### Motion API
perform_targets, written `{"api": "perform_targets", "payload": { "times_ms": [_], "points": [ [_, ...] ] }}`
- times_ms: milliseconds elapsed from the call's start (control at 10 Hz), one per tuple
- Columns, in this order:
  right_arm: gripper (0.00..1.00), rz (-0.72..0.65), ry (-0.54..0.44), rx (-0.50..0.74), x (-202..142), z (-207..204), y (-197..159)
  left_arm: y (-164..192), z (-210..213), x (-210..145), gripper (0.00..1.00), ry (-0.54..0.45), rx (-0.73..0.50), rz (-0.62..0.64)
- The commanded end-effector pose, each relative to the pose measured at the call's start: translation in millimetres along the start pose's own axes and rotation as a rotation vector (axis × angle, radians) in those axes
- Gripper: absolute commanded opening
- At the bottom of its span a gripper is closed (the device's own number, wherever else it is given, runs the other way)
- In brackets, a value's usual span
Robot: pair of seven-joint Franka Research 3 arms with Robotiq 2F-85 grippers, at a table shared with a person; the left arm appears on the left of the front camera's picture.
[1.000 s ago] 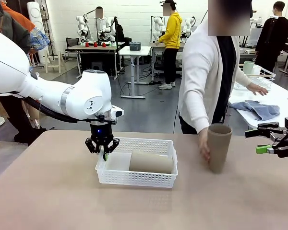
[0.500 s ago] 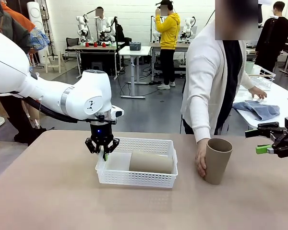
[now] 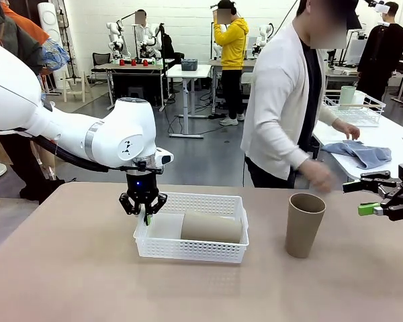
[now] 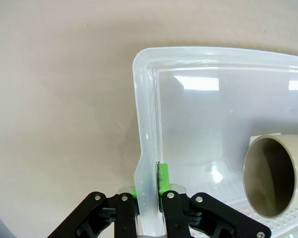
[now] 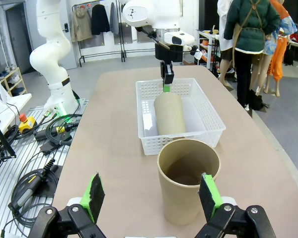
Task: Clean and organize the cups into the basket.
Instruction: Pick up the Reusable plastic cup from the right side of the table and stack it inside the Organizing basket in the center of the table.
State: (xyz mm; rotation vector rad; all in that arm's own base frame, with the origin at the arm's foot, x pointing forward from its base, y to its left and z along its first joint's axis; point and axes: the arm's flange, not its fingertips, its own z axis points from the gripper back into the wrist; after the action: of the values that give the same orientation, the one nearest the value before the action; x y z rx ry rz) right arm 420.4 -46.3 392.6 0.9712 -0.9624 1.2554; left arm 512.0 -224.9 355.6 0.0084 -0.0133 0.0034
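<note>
The white lattice basket (image 3: 188, 249) sits mid-table with one tan cup (image 3: 211, 228) lying on its side inside. My left gripper (image 3: 144, 215) is shut on the basket's left wall; in the left wrist view its green pads (image 4: 161, 178) pinch the rim (image 4: 144, 114), and the lying cup's mouth (image 4: 270, 176) shows at the right. A second tan cup (image 3: 303, 225) stands upright to the right of the basket. My right gripper (image 3: 378, 203) hovers open to its right, and the upright cup (image 5: 188, 178) stands just beyond its spread pads (image 5: 95, 196). A mint green cup (image 3: 347, 94) stands on the far side table.
A person stands at the far edge, one blurred hand (image 3: 319, 178) lifted above and behind the upright cup, the other on a blue cloth (image 3: 363, 154) on the white side table. A wire basket (image 3: 359, 111) sits there too. Bare tabletop (image 3: 74, 268) lies in front.
The person has set the tan cup upright on the table, let go of it and drawn the hand back. Both grippers have stayed still.
</note>
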Motion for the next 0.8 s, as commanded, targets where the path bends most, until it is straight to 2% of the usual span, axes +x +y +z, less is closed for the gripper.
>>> {"api": "perform_targets", "payload": {
  "times_ms": [0, 200, 700],
  "points": [
    [1.00, 0.000, 0.000, 0.000, 0.0, 0.0, 0.0, -0.6, 1.9, 0.3, 0.00, -0.004, -0.001, 0.000],
    [1.00, 0.072, 0.011, 0.022, -29.4, 7.1, -18.1, -0.6, 1.9, 0.3, 0.00, -0.004, -0.001, 0.000],
    [1.00, 0.050, -0.013, 0.011, -111.9, -3.5, -57.6, -0.6, 1.9, 0.3, 0.00, -0.004, -0.001, 0.000]
  ]
}}
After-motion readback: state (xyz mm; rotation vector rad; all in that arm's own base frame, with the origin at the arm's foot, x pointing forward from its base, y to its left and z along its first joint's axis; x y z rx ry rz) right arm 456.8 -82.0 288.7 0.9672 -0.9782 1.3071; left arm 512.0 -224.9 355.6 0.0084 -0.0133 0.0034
